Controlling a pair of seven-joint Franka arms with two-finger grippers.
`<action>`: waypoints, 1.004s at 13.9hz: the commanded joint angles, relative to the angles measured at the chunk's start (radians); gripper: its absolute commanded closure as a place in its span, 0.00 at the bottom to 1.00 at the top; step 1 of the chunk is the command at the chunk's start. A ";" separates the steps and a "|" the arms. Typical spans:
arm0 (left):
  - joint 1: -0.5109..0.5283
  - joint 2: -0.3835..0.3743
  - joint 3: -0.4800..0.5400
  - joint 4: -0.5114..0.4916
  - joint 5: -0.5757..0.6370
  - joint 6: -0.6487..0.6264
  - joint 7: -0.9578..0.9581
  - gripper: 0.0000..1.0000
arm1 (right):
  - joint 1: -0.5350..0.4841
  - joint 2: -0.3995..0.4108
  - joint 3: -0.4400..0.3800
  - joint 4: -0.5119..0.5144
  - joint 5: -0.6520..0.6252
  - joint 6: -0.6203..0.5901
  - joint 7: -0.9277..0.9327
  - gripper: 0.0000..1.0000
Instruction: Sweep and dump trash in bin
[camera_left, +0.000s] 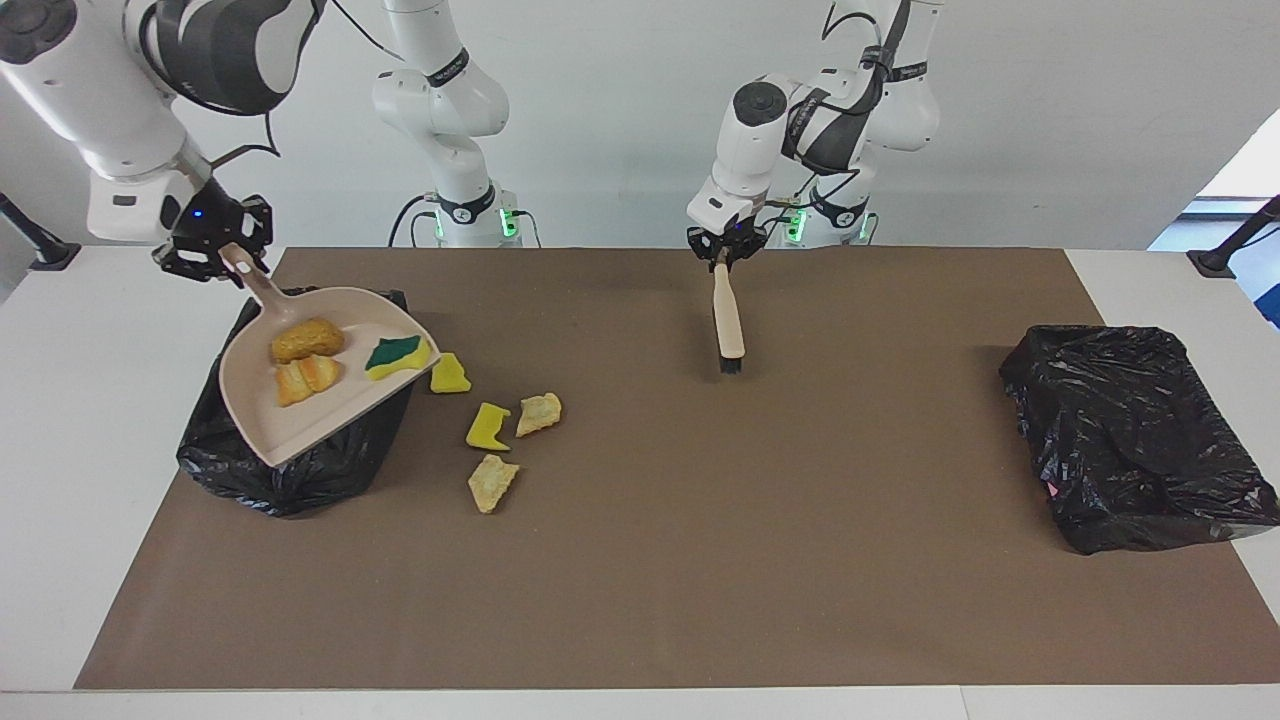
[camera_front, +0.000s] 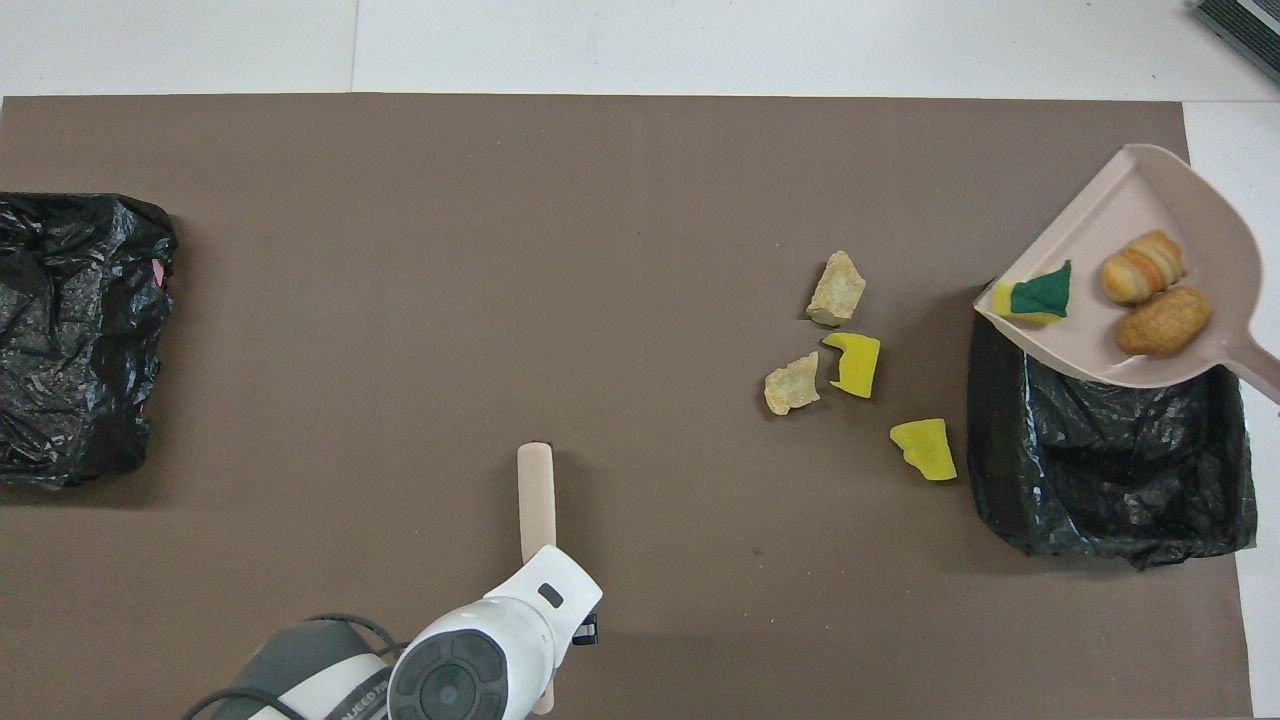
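Note:
My right gripper (camera_left: 222, 256) is shut on the handle of the beige dustpan (camera_left: 300, 415), holding it tilted over a black-lined bin (camera_left: 290, 470) at the right arm's end. The dustpan (camera_front: 1150, 200) holds two bread-like lumps (camera_left: 307, 340) (camera_left: 305, 378) and a green-backed sponge (camera_left: 395, 355) at its lip. On the mat beside the bin lie two yellow sponge chunks (camera_left: 449, 374) (camera_left: 487, 427) and two tan lumps (camera_left: 539, 412) (camera_left: 492, 482). My left gripper (camera_left: 727, 255) is shut on a beige brush (camera_left: 728, 320), bristles down, over the mat's middle near the robots.
A second black-lined bin (camera_left: 1130, 440) stands at the left arm's end of the brown mat (camera_left: 700, 560). In the overhead view the left arm (camera_front: 480, 660) covers the brush's held end, and the right gripper is out of view.

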 joint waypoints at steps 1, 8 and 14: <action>-0.063 -0.028 0.016 -0.070 -0.020 0.080 -0.057 1.00 | -0.024 -0.028 0.017 -0.018 -0.120 -0.009 -0.016 1.00; -0.025 0.029 0.022 -0.052 -0.046 0.156 -0.045 0.00 | -0.058 -0.024 0.016 -0.081 -0.348 0.034 -0.008 1.00; 0.229 0.095 0.025 0.202 -0.037 -0.079 0.028 0.00 | -0.069 0.027 0.017 -0.106 -0.494 0.117 0.052 1.00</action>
